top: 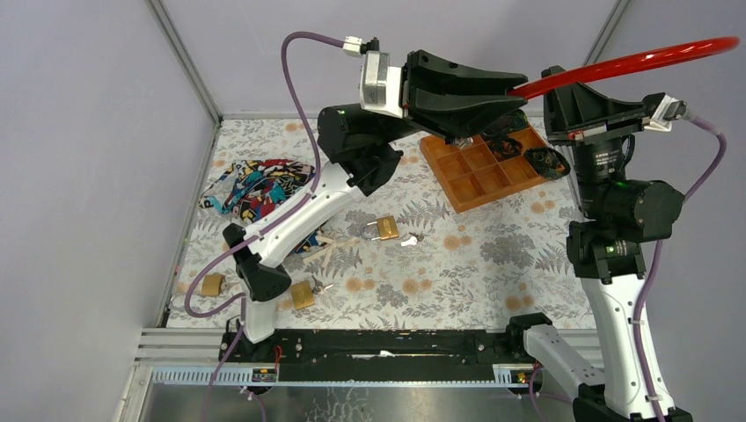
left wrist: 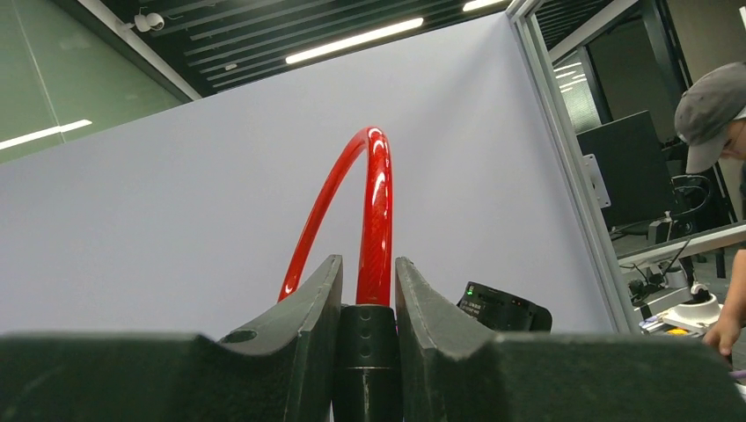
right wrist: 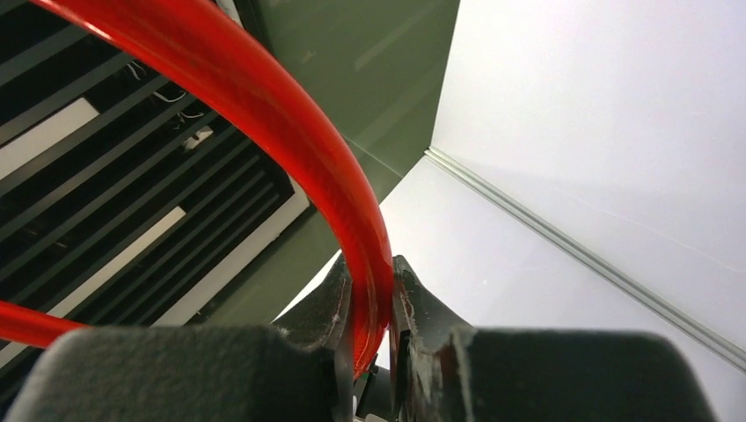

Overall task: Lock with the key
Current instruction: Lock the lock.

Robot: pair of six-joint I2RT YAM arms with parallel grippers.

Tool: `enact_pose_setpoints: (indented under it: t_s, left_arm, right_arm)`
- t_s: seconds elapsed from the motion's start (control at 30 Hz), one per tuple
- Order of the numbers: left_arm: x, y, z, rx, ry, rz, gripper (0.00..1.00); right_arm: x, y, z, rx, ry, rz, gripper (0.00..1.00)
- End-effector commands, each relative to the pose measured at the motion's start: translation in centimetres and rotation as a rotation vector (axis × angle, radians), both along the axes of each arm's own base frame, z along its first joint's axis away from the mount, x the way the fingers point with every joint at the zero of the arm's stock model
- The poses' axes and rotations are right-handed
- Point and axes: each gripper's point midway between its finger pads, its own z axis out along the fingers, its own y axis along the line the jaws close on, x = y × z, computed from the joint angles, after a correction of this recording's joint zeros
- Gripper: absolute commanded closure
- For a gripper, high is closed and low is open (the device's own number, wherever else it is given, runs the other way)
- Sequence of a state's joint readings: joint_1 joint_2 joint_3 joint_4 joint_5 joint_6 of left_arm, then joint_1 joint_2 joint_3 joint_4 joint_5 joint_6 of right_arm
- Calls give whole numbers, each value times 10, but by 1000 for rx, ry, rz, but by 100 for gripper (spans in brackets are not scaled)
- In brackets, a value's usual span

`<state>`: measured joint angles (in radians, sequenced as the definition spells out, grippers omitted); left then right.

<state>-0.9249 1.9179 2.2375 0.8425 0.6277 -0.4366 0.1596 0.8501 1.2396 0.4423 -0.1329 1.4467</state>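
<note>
Left gripper (left wrist: 367, 274) and right gripper (right wrist: 371, 274) are clenching the raised cable lock (top: 633, 61). The key (top: 410, 240) is in the cable lock; locking appears not begun.

You have three brass padlocks on the table (top: 457, 281): a padlock (top: 382, 229) at the middle, a padlock (top: 303, 295) near left and a padlock (top: 212, 284) at the left edge. More than one silver key (top: 410, 239) shows. There is one red cable loop (top: 633, 60), one orange divided tray (top: 479, 180) far right, and one heap of patterned cloth (top: 259, 186) far left.
</note>
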Motion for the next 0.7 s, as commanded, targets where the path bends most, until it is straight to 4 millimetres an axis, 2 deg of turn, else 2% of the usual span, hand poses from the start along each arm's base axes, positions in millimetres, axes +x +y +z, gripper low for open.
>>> enact_pose_setpoints:
  t_s: [0.0,0.03,0.13,0.2,0.33,0.53,0.67]
  left_arm:
    - [27,-45,-48,152,123,-3,100]
    - [28,-47,-54,170,130,-2,100]
    - [36,-54,-78,229,155,30,98]
    - [41,-58,-96,271,159,60,91]
    - [59,-61,-131,329,196,168,89]
    - [67,-57,-154,379,228,230,86]
    - [81,-55,-167,418,348,255,74]
  right_arm:
    - [-52,22,27,-155,-158,80,96]
    - [-53,23,27,-174,-161,72,100]
    - [-52,25,25,-252,-144,23,100]
    - [-51,22,22,-309,-126,-38,100]
    - [-51,15,18,-389,-99,-127,100]
    - [-56,23,17,-470,-127,-112,100]
    - [-66,29,23,-523,-172,-101,100]
